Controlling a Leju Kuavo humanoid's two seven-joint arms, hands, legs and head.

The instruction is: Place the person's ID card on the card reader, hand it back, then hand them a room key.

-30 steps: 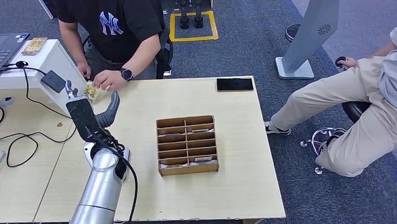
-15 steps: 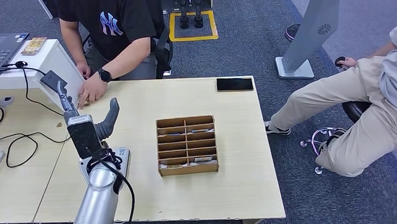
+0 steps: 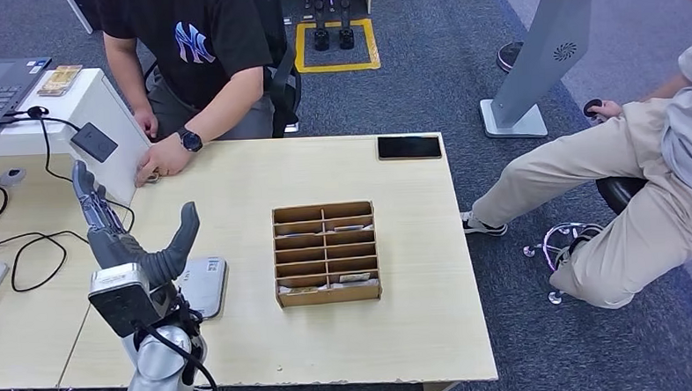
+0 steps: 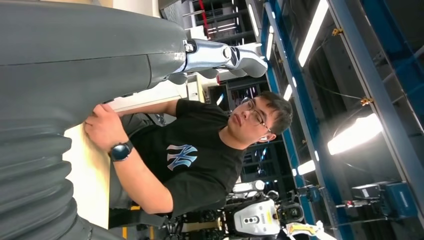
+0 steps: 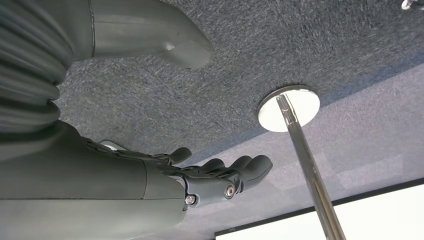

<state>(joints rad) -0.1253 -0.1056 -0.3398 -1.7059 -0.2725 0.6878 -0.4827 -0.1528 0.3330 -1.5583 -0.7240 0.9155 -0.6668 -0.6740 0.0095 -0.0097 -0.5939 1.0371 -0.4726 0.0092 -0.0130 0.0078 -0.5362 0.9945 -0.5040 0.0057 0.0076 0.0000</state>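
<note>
Hovering empty: left robot hand (image 3: 124,232), fingers spread, above the card reader (image 3: 201,285).
ID card lies under the person's hand (image 3: 158,160), beyond the reader; key tray (image 3: 326,253) beside it—risk: clipping the black box's cable when reaching.

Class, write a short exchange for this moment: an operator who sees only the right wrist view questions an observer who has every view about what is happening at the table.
Operator: I see the right hand hanging empty above the carpet. Where is the left hand?
Observer: The left hand is raised over the left part of the table, fingers apart, holding nothing.
Operator: What is the person across from us doing?
Observer: The person's hand rests curled on the table's far edge, beyond the left hand and not touching it.
</note>
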